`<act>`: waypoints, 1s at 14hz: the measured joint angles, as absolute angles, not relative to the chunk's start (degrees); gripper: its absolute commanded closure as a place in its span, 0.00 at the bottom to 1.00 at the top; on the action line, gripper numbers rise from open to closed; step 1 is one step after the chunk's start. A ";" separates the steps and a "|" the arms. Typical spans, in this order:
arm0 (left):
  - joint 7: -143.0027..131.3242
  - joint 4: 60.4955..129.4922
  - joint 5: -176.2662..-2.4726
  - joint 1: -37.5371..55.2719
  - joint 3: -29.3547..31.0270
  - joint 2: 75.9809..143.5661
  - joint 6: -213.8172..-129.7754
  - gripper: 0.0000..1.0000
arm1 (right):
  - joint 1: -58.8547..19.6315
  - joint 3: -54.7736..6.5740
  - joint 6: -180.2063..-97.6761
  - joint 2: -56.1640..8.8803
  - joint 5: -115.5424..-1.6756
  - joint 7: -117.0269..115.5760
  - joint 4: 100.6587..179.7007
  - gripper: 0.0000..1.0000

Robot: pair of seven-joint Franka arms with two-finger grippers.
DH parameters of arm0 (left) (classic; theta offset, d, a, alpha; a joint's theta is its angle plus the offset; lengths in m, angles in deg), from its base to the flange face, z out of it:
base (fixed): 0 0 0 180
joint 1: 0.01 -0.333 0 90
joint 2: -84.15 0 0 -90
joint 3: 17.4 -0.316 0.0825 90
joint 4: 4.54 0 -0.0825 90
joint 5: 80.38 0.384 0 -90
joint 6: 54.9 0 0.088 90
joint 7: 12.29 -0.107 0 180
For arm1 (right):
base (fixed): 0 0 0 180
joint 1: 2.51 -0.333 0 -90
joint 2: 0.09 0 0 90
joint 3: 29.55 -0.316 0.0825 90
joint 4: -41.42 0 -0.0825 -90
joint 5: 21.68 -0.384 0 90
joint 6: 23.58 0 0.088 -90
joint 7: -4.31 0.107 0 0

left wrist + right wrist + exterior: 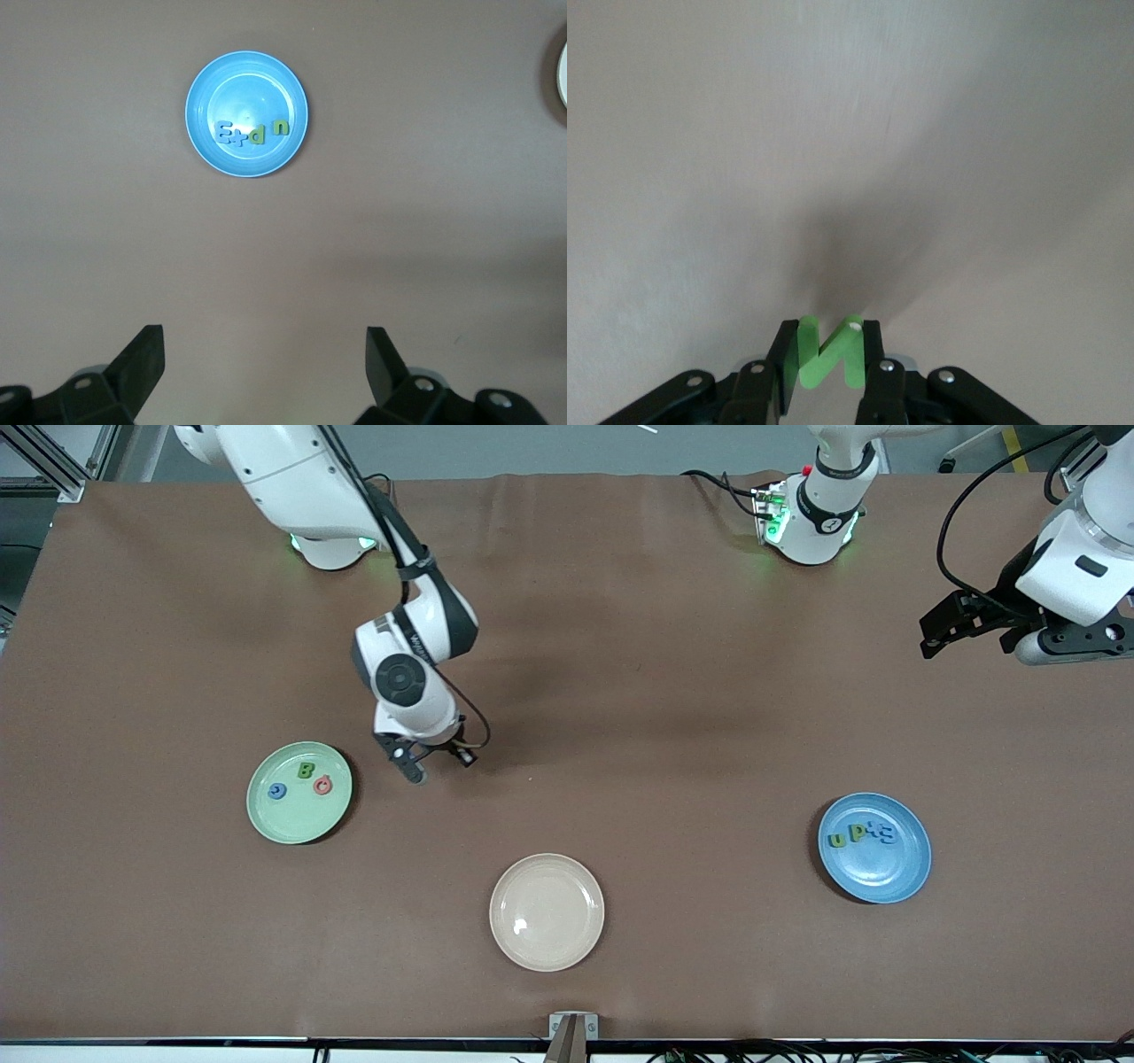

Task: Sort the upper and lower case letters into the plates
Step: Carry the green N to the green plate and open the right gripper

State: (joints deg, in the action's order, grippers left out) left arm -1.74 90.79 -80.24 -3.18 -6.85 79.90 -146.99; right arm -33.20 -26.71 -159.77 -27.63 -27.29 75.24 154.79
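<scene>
My right gripper (416,769) is low over the brown table beside the mint green plate (292,824), toward the middle of the table. It is shut on a green letter N (830,359), which stands upright between the two black fingers. Three letters lie in the green plate: a green B (306,770), a blue one (277,790) and a red one (322,785). The blue plate (877,877) holds several small letters (859,834); the left wrist view also shows this blue plate (244,88). My left gripper (932,636) waits open, raised at the left arm's end of the table.
A cream-beige plate (547,939) with nothing in it lies nearest the front camera, between the two coloured plates. Its rim (562,75) shows at the edge of the left wrist view. A brown cloth covers the table (673,691).
</scene>
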 measured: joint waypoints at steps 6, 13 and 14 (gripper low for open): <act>-1.74 90.74 -80.24 -3.14 -6.43 79.90 -147.01 0.00 | -15.53 -26.25 -151.05 -23.05 -27.21 48.38 151.84 1.00; -1.73 90.73 -80.24 -3.18 -6.31 79.90 -147.00 0.00 | -5.80 -26.30 -156.91 -26.59 -27.20 33.53 152.22 1.00; -1.73 90.73 -80.24 -3.18 -6.31 79.90 -146.99 0.00 | -5.37 -26.31 -157.86 -27.35 -27.20 32.51 152.23 1.00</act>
State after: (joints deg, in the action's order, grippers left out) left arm -1.73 90.73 -80.24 -3.18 -6.31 79.90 -146.99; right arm -5.37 -26.31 -157.86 -27.35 -27.20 32.51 152.23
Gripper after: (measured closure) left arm 0.000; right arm 0.670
